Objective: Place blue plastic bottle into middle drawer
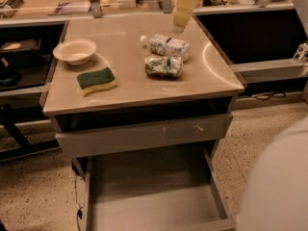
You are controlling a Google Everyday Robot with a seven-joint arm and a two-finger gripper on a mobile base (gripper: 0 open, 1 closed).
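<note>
The blue plastic bottle (167, 45) lies on its side on the tan cabinet top (130, 88), white cap pointing left. My gripper (184, 7) hangs at the top edge of the view, just behind and above the bottle, apart from it and holding nothing that I can see. The middle drawer (150, 196) is pulled open at the bottom of the view, a wide grey tray with a plain flat bottom and nothing in it.
A silvery wrinkly pack (163, 66) lies right in front of the bottle. A white bowl (74, 50) and a green-and-yellow sponge (96, 80) sit on the left. A shallower drawer with a scratched front (144, 134) stands slightly open above. A pale arm part (279, 186) fills the lower right.
</note>
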